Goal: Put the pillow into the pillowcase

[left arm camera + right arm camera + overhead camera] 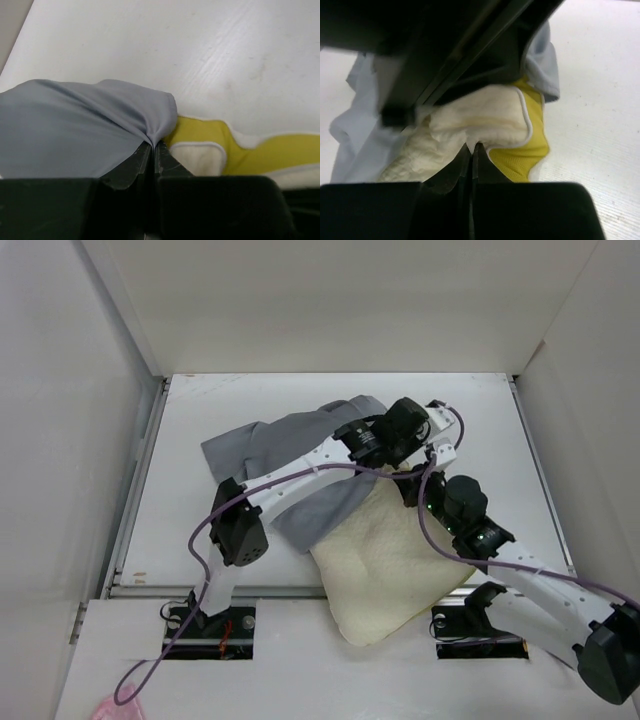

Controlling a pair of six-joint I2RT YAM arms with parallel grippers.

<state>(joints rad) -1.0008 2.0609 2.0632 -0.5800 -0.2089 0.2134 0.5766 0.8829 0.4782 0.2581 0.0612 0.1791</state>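
The cream pillow (385, 560) lies at the table's middle front, its near corner over the front edge, its far end under the grey pillowcase (280, 445). My left gripper (395, 462) is shut on a fold of the pillowcase (75, 130) at its right end, beside the pillow's yellow edge band (270, 152). My right gripper (418, 488) is shut on the pillow's cream cover (480, 117) next to the yellow band (527, 150). The left arm crosses above it, dark in the right wrist view.
White walls stand on the left, back and right of the table (480, 410). A metal rail (200, 590) runs along the front edge. A pink scrap (108, 708) lies at the bottom left. Purple cables loop over both arms.
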